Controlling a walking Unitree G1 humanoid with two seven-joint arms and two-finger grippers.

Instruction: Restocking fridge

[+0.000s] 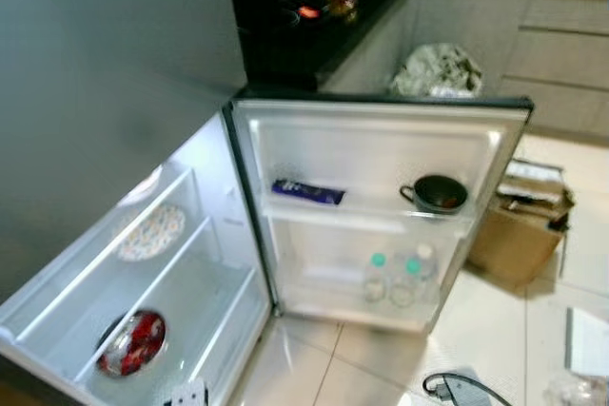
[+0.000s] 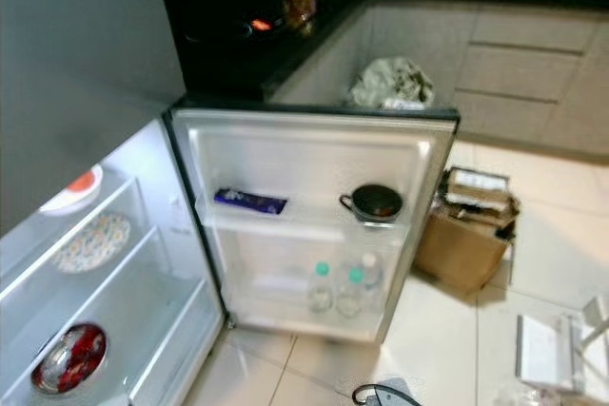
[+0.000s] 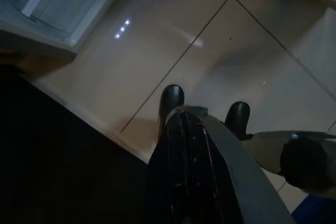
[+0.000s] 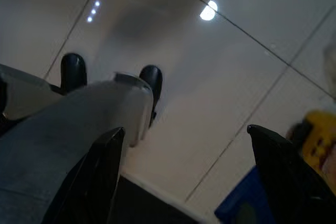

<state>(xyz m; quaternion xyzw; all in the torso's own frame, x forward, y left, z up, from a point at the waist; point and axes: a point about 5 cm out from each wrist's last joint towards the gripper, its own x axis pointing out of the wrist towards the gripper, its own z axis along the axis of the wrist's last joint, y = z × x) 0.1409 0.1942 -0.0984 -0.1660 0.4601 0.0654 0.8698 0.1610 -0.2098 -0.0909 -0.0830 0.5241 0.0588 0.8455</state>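
Floor tiles [image 3: 220,51] lie under both hanging grippers: the left gripper [image 3: 205,109] looks closed on nothing, the right gripper [image 4: 184,145] spread wide. At 12 o'clock the fridge [image 1: 114,92] stands open, its door [image 1: 381,130] holding a pot [image 1: 438,194] and bottles [image 1: 400,278]; at 1 o'clock sits a box [image 1: 519,235].

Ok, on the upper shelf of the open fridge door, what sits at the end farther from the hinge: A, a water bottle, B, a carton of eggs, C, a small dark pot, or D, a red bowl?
C: a small dark pot sits on the upper shelf of the fridge door, at the end away from the hinge; the water bottles stand on the shelf below.
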